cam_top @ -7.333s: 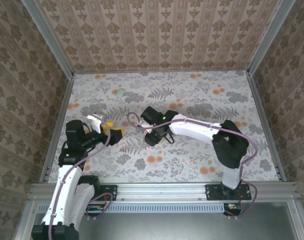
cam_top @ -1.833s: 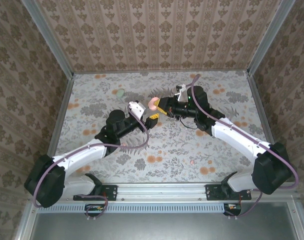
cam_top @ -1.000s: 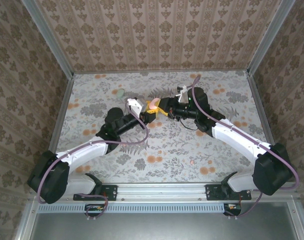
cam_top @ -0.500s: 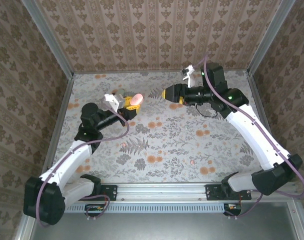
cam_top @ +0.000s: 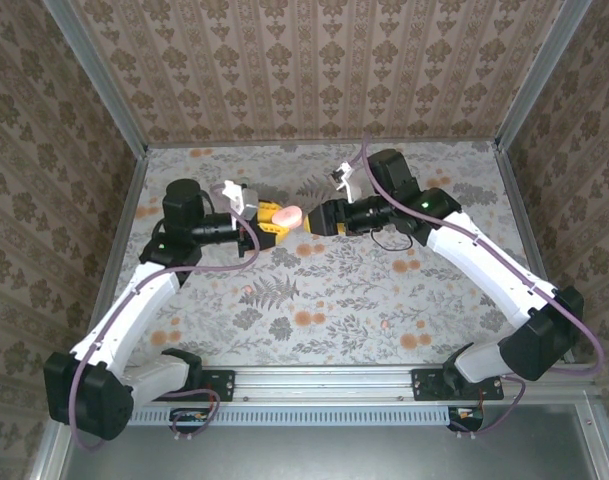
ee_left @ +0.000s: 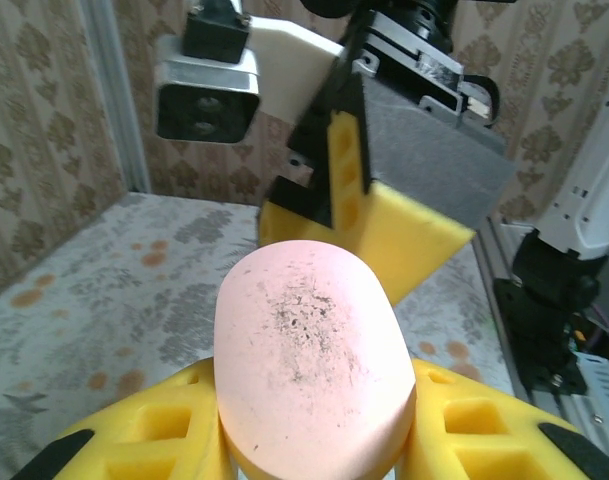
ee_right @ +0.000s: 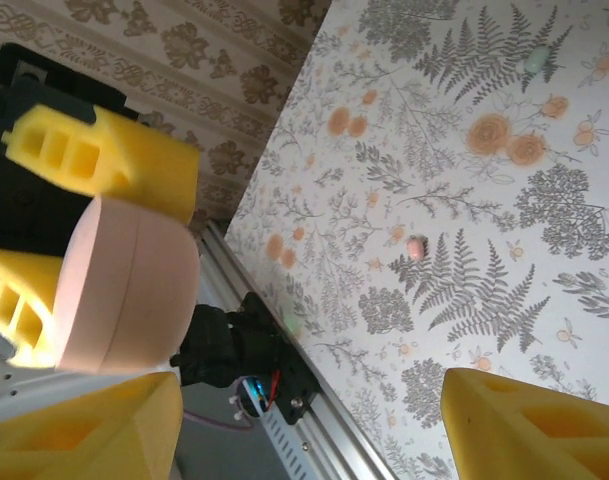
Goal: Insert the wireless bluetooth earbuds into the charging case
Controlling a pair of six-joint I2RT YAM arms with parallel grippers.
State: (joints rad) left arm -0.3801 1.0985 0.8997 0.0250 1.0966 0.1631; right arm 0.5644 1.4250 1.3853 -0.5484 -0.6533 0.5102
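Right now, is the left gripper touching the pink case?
Touching. In the left wrist view the left gripper has its yellow fingers pressed against both sides of the pink case.

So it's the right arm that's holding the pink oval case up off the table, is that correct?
Not quite. The left gripper is the one holding the pink case, pinched between its own yellow fingers, as the left wrist view shows. The case is indeed up off the table.
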